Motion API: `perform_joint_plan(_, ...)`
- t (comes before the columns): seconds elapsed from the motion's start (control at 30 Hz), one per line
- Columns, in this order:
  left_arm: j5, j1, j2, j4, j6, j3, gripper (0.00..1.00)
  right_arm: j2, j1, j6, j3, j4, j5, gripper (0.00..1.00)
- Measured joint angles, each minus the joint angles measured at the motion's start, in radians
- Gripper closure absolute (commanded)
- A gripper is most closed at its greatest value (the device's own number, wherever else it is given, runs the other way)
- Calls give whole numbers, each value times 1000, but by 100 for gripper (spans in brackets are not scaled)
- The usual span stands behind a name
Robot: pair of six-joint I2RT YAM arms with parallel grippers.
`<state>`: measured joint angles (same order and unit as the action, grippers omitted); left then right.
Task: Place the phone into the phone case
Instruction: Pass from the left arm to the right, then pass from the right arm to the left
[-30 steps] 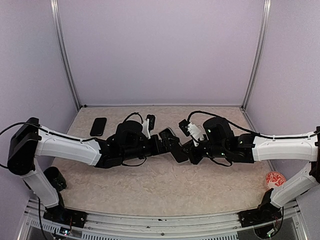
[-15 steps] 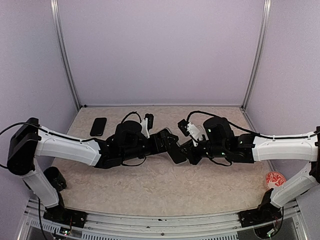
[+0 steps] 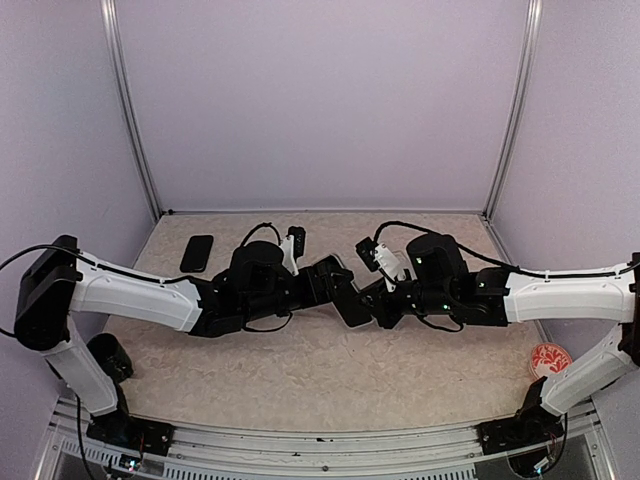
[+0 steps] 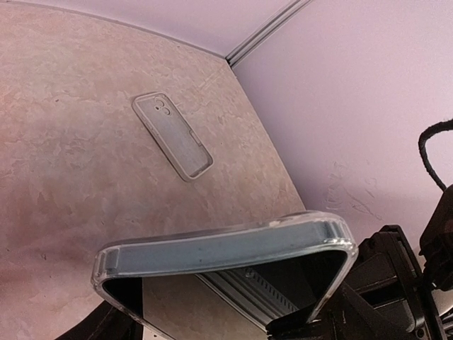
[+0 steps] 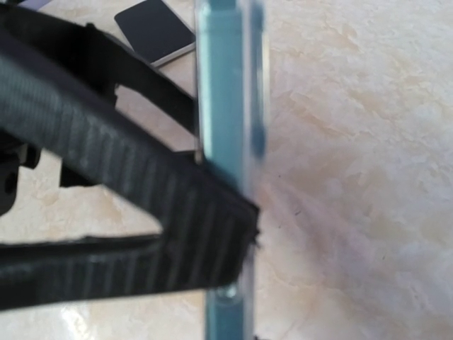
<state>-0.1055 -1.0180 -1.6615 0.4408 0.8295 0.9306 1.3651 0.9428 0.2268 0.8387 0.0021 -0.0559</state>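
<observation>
Your right gripper (image 3: 380,300): clamped on the cased phone (image 3: 352,304) | Your left gripper (image 3: 333,280): against its clear phone case (image 4: 226,244), jaws still mostly open | Change: grippers closer together than a second ago.

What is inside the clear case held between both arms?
A phone with a bluish edge and dark face sits in the clear case. Its lower end is hidden.

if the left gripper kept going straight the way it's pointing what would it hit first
The phone case, lying straight across its front. The right gripper, shut on the case's far end, looks to be just beyond it.
</observation>
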Motion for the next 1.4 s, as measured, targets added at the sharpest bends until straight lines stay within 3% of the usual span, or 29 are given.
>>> perform_joint_plan(0.23, -1, 0, -2, -8, 0, 7, 26, 0, 0, 2, 0, 1, 4, 100)
perform_joint_plan(0.37, -1, 1, -9, -14, -1, 15, 15, 0, 0, 3, 0, 0, 11, 100)
perform_joint_plan(0.6, -1, 2, -23, -34, -6, 29, 15, 13, 9, 4, 0, 0, 32, 100)
perform_joint_plan(0.8, 0, 5, -39, -53, 1, 37, 22, 34, 24, 4, 2, -2, 76, 100)
perform_joint_plan(0.97, 2, 6, -40, -53, 2, 39, 35, 34, 31, 4, 2, -2, 93, 100)
perform_joint_plan(1.1, 8, 8, -40, -53, 1, 39, 37, 34, 32, 4, 2, -1, 96, 82)
perform_joint_plan(1.33, 26, 25, -40, -85, -31, 39, 39, 34, 51, -4, 5, 28, 90, 41)
perform_joint_plan(1.4, 30, 42, -40, -99, -48, 39, 39, 34, 54, 1, 8, 34, 87, 35)
